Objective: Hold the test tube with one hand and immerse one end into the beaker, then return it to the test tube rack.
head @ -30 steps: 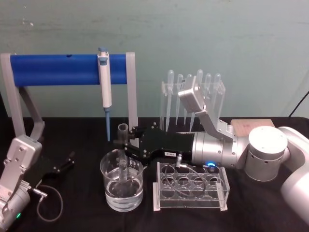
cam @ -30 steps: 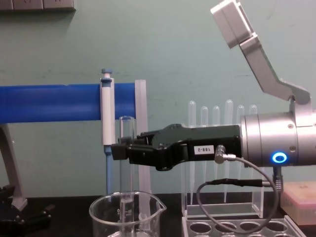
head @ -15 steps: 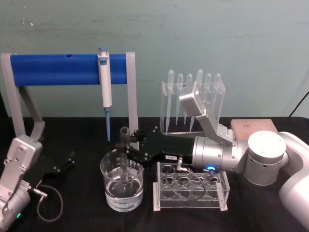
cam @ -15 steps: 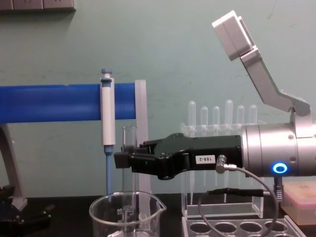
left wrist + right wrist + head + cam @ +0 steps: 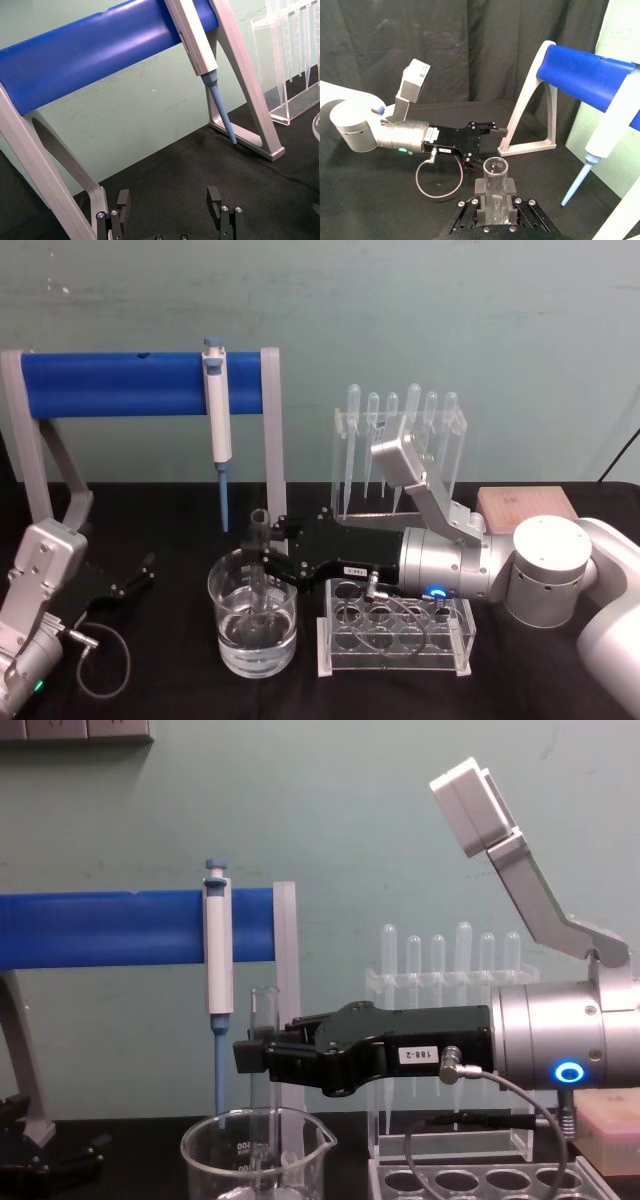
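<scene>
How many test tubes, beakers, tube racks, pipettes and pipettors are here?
Test tube: 1
Beaker: 1
Tube rack: 1
Pipettes: 6
Pipettor: 1
Total: 10

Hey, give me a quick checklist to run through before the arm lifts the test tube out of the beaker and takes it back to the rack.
1. Grip: the right gripper is shut on the test tube below its rim: ok.
2. Tube upright in the chest view: ok.
3. Lower end in the water of the beaker: it looks dipped from the head view: ok.
4. Free holes in the test tube rack: ok.
5. The right wrist's cable loops above the rack's holes; whether it would snag: cannot tell.
6. The left gripper is open, parked at the left, apart from the beaker: ok.
</scene>
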Available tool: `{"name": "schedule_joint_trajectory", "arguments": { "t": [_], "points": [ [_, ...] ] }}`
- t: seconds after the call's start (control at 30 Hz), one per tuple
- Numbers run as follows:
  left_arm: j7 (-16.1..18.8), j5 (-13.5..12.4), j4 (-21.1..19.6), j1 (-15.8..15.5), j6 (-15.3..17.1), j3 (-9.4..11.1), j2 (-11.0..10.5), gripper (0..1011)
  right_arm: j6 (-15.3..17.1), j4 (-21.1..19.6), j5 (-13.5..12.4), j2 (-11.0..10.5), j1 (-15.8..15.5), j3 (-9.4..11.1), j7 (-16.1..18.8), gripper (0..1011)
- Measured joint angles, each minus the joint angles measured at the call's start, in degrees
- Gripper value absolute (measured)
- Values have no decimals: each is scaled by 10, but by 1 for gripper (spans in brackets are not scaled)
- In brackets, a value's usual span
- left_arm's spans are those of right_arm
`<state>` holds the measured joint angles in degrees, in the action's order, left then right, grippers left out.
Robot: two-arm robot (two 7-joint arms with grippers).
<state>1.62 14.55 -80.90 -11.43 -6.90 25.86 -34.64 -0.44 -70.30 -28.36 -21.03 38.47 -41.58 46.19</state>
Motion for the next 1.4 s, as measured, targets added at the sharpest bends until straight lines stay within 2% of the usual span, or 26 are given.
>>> {"name": "schedule_joint_trajectory", "arguments": {
  "t": [1.4],
  "points": [
    [0, 0, 0, 0, 0, 0, 0, 1000, 1, -1, -1, 0, 1, -1, 0, 224]
  ]
}}
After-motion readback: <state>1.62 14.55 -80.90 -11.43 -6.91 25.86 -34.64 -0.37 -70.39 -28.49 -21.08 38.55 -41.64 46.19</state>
